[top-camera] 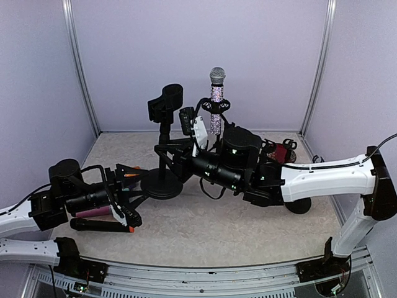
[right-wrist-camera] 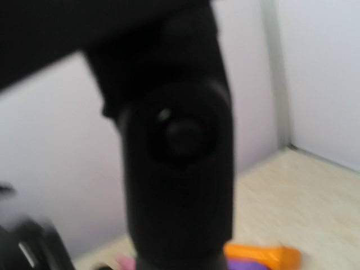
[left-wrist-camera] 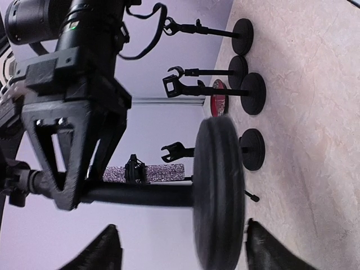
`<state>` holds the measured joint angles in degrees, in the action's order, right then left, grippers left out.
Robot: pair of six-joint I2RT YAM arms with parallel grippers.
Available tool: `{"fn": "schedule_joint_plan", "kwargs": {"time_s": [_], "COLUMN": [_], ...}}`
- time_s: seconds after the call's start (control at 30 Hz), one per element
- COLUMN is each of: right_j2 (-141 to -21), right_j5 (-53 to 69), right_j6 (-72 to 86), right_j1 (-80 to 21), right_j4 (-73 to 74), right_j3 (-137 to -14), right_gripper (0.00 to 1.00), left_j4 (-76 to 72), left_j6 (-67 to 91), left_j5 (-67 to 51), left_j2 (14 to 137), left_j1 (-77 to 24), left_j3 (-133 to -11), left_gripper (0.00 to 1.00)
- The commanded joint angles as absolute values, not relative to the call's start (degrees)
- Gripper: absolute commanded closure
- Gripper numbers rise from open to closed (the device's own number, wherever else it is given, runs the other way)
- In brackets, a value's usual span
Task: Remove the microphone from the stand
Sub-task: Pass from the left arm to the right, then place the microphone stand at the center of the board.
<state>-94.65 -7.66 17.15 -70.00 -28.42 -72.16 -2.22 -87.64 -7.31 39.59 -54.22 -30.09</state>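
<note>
Right end effector [top-camera: 167, 152] clamps the stand pole [left-wrist-camera: 140, 194]; left end effector [left-wrist-camera: 185, 247], fingers [left-wrist-camera: 107, 250] apart, straddles its base [left-wrist-camera: 219, 191]. Stand-moving step, apparently; next, let go of the stand.

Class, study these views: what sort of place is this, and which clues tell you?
Probably a robot lab test cell: plain lilac walls framed by metal posts, two robot arms mounted at a tabletop edge, and microphone stands set out as props.

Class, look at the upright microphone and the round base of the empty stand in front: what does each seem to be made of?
Microphone: silvery wire-mesh head, likely metal; the handle looks glitter-coated, since it sparkles. Stand base: smooth matte black disc, probably painted metal, possibly plastic.
</note>
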Motion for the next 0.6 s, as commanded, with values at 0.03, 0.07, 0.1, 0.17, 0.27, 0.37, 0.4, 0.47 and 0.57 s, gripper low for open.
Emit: {"fn": "schedule_joint_plan", "kwargs": {"time_s": [0.03, 0.07, 0.1, 0.17, 0.27, 0.37, 0.4, 0.47, 0.57], "right_j2": [-85.59, -83.96, -82.21, -78.67, -73.43, -67.84, -66.08, -63.03, -59.57], "right_j5": [-20.01, -22.69, -25.24, -30.43, -36.67, -43.13, -44.50, -46.94, -50.15], "right_j6": [13.80, 13.39, 13.42, 13.53, 13.96, 14.68, 15.37, 16.77, 18.40], "right_j1": [-69.06, -68.88, -68.58, -67.74, -66.30, -64.77, -64.14, -63.04, -61.73], "right_j4": [-32.28, -31.86, -31.49, -31.61, -31.94, -32.04, -32.13, -32.22, -32.28], "right_j3": [-60.89, -58.39, -55.69, -50.20, -42.00, -33.54, -31.09, -26.37, -21.21], "right_gripper": [1.00, 1.00, 1.00, 1.00, 1.00, 1.00, 1.00, 1.00, 1.00], "left_j4": [5.42, 8.27, 11.84, 16.75, 21.53, 24.60, 25.23, 25.83, 26.12], "left_j6": [-81.39, -80.12, -78.87, -76.14, -72.60, -68.53, -67.16, -64.50, -61.05], "left_j5": [-6.26, -5.98, -5.70, -5.14, -3.61, -3.47, -3.75, -4.06, -4.58], "left_j2": [41.53, 42.23, 43.01, 45.43, 49.23, 53.08, 54.22, 56.38, 59.17], "left_j1": [-54.40, -54.36, -54.32, -54.11, -53.20, -50.85, -49.75, -47.68, -44.99], "left_j3": [-34.22, -35.78, -36.96, -39.06, -41.79, -45.13, -46.22, -48.50, -51.75], "left_gripper": [0.01, 0.01, 0.01, 0.01, 0.01, 0.01, 0.01, 0.01, 0.01]}}
